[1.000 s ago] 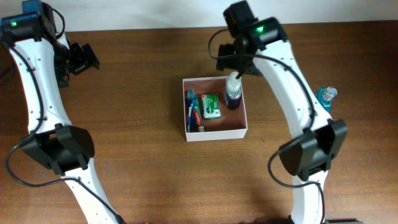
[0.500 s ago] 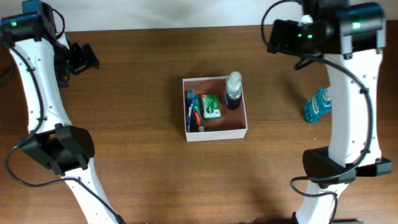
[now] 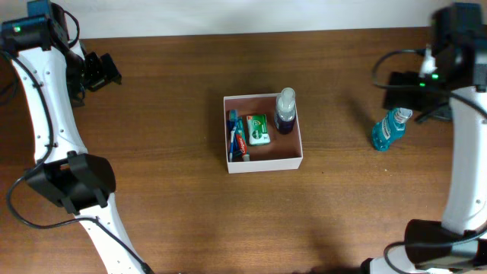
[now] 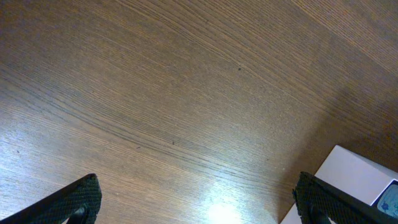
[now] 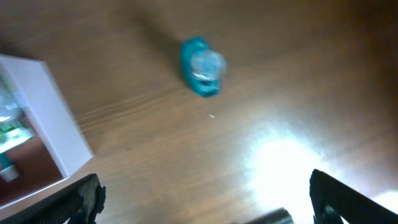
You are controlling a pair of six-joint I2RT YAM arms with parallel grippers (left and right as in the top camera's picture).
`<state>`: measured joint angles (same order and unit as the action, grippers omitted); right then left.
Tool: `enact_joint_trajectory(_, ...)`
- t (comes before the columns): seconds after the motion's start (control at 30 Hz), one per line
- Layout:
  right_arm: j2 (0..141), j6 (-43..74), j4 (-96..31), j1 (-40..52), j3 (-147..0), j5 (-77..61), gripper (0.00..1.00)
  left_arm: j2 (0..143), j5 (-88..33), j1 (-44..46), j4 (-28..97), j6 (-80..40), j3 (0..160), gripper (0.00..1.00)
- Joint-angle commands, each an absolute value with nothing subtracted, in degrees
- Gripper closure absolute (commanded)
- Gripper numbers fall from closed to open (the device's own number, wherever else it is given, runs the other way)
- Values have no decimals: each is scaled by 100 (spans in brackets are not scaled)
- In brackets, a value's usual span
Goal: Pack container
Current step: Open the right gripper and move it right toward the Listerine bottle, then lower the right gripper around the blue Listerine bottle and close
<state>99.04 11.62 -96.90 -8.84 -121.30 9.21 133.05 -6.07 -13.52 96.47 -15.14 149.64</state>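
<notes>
A brown wooden table (image 3: 167, 152) fills the overhead view. The left arm (image 3: 42, 99) rises along the table's left edge, and the right arm (image 3: 466, 160) stands at the far right.

The container (image 3: 266, 164), a square shallow box with white walls and a reddish-brown floor, sits near the middle of the table, well apart from both arms. One white corner of it shows at the lower right of the left wrist view, and a white wall of it shows at the left edge of the right wrist view.

The left gripper (image 4: 199, 202) hangs over bare wood at the far left corner, its fingers spread wide with nothing between them. The right gripper (image 5: 208, 202) is over the right side of the table, its fingers also spread wide and empty.

A teal bottle (image 3: 389, 128) stands on the table to the right of the container, well apart from it and just beside the right gripper.

Inside the container, a bottle with dark liquid and a pale cap (image 3: 284, 113) stands in the back right corner. A green packet (image 3: 257, 129) lies near the middle. A red and blue tube (image 3: 236, 138) lies along the left wall.
</notes>
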Motion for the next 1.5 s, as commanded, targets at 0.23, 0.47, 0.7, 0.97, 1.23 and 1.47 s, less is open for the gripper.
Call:
enact_joint_trajectory(0.23, 9996, 60, -9118, -1588, -11909, 257, 2, 13128, -666, -1367, 9651, -1422, 14934, 1)
enact_joint_trajectory(0.47, 10449, -121, -8801, -1579, -11373, 172, 1, 13128, -666, -1367, 9651, -1420, 14934, 1)
enact_joint_trajectory(0.7, 10650, -349, -8595, -1579, -11157, 180, 1, 13128, -666, -1367, 9651, -1420, 14934, 1)
enact_joint_trajectory(0.97, 10656, -412, -8088, -1584, -10661, 193, 1, 13128, -666, -1367, 9651, -1422, 14934, 1)
enact_joint_trajectory(1.23, 10656, -429, -7404, -1584, -9673, 217, 1, 13128, -666, -1367, 9651, -1422, 14934, 1)
enact_joint_trajectory(1.47, 10659, -711, -6930, -1584, -9432, 211, 1, 13128, -666, -1367, 9651, -1422, 14934, 1)
